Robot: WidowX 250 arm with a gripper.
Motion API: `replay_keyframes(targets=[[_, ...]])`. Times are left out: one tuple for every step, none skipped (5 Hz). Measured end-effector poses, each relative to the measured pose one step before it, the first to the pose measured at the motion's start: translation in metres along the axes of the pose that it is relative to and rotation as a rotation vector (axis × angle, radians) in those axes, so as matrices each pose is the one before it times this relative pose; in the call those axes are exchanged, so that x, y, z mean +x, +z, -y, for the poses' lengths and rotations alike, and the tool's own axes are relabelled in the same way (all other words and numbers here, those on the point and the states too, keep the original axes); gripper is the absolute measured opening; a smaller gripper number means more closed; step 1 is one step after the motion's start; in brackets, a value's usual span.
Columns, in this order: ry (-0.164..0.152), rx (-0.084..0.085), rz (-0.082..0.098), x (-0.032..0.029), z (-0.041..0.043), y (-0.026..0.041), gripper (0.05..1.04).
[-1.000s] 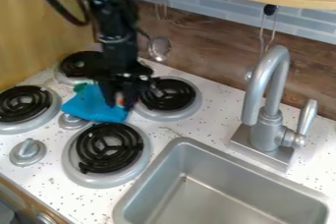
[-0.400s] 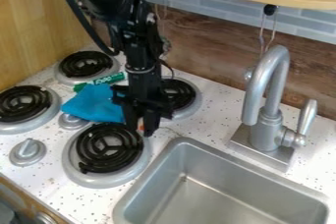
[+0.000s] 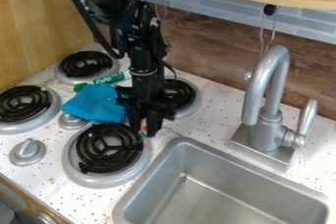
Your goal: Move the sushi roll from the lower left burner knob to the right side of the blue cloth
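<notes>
Gripper [image 3: 145, 130] shifted slightly toward the sink [image 3: 185, 147] since the last frame; a second ago it was seen beside the cloth [image 3: 95, 104], farther from the sink. Marker [image 3: 109, 78] now better exposed, having been mostly hidden behind the arm [image 3: 146, 61]. No shift noted in the cloth. At present the gripper is pointed down, just off the sink's upper left corner, at the edge of the near burner [image 3: 98, 165]. A small orange bit [image 3: 144, 128] is seen at its tip. Whether the gripper is open, closed or clamped on that bit cannot be told. Cloth: blue, crumpled, laid up and left of the sink, well apart from it, among the burners. Marker: green with a white part, lying behind the cloth as counted from the sink. Near burner, black coil on a silvery pan, set just left of the sink. Rear burner [image 3: 190, 106] placed above the sink's upper left corner, partly covered by the arm. Far burner [image 3: 67, 76] and left burner [image 3: 13, 127] set farther off from the sink, up and left. Two silvery knobs [image 3: 27, 152] also sited left of the sink, one close to the cloth. Faucet [image 3: 266, 132], silvery, mounted behind the sink, spout curved up and over, lever [image 3: 306, 117] on its right.
</notes>
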State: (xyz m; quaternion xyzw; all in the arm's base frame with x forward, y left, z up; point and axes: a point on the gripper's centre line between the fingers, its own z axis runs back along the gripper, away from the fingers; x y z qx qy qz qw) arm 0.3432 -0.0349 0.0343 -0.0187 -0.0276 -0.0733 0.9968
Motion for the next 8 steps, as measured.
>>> replay_keyframes(targets=[[-0.0022, 0.0018, -0.0048, 0.00061, -0.00030, 0.00185, 0.806], [-0.0107, 0.0010, 0.0107, 0.00170, -0.00015, 0.00001, 1.014], [-0.0102, -0.0010, -0.0138, -0.00506, 0.00025, -0.00313, 1.010], [0.0004, -0.0119, 0.0000, -0.00841, 0.00168, 0.00255, 1.010], [0.0048, 0.0111, 0.0574, -0.00427, -0.00039, 0.02552, 1.010], [-0.0050, 0.0308, 0.0461, -0.00996, -0.00237, 0.02631, 1.010], [0.0016, 0.0228, 0.0734, -0.01086, -0.00444, 0.03539, 1.010], [-0.0130, 0.0218, 0.0515, -0.01549, -0.00617, 0.03220, 1.010]])
